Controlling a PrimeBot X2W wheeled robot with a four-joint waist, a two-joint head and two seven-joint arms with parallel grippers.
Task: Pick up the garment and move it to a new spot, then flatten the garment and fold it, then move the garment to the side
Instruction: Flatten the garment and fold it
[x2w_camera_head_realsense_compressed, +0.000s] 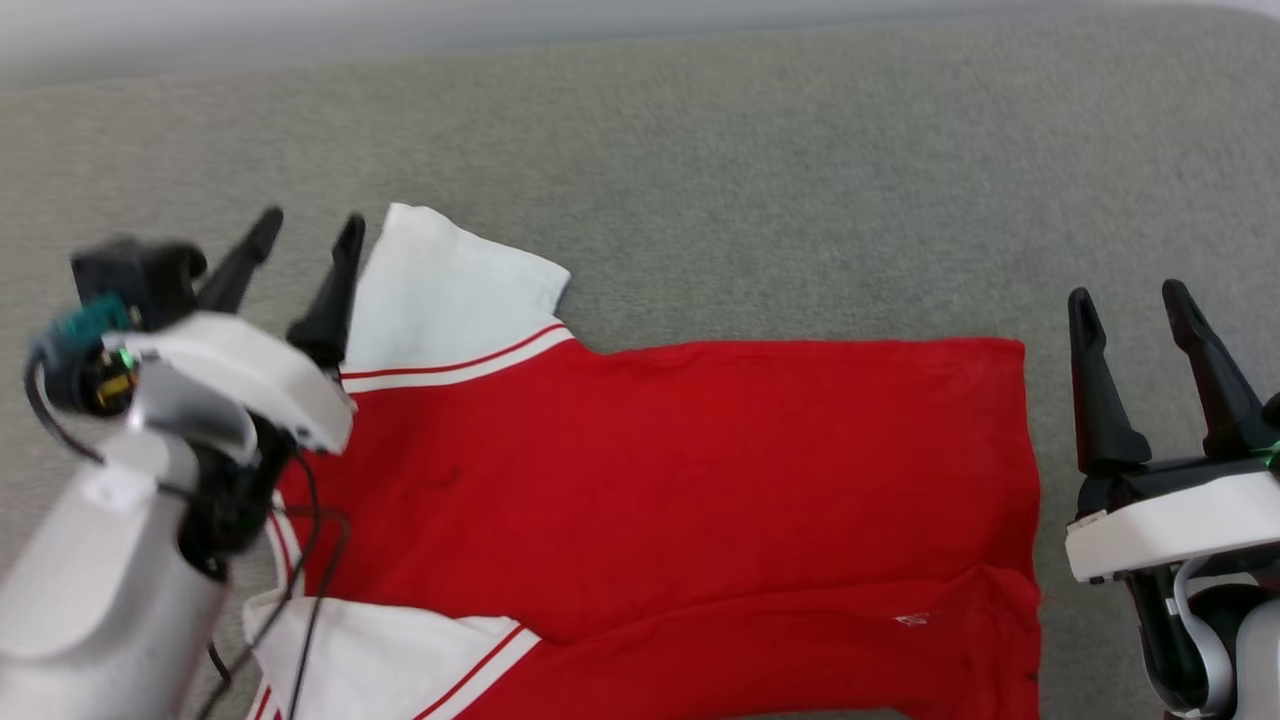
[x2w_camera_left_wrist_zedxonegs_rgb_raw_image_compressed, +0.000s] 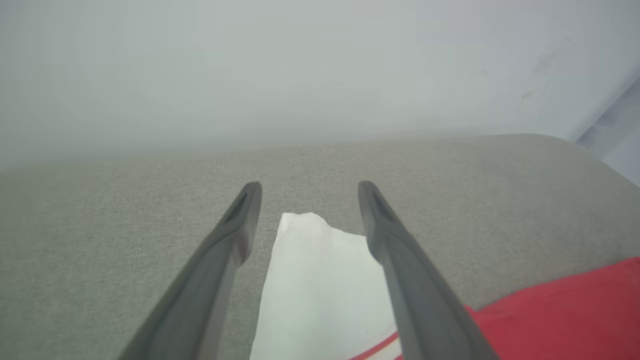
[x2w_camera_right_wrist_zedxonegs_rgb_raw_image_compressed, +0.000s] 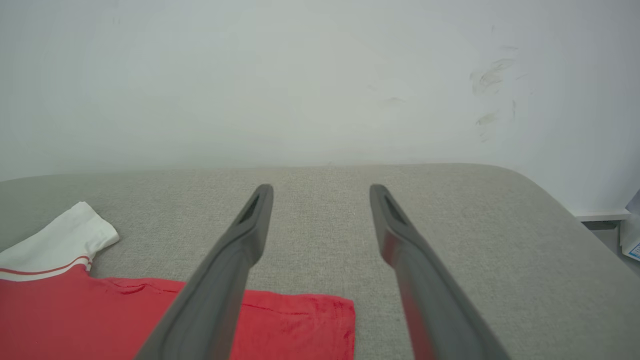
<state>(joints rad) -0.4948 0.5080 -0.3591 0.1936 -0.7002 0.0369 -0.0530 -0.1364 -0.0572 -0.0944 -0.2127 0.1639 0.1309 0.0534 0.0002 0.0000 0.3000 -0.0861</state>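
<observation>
The red garment (x2w_camera_head_realsense_compressed: 680, 470) is seen laid out across a grey upholstered surface (x2w_camera_head_realsense_compressed: 800, 160), one white sleeve (x2w_camera_head_realsense_compressed: 450, 290) pointed toward the far edge. The left gripper (x2w_camera_head_realsense_compressed: 310, 220) is held over that sleeve's outer edge, its forearm raised from the lower left corner, fingers parted with nothing gripped. The right gripper (x2w_camera_head_realsense_compressed: 1127, 293) is poised just beside the garment's right-hand edge, fingers pointed away from the robot, likewise spread wide and empty.

The red jersey (x2w_camera_head_realsense_compressed: 650, 480) runs off the head view's bottom edge, and the left forearm (x2w_camera_head_realsense_compressed: 100, 590) hides its left edge.
</observation>
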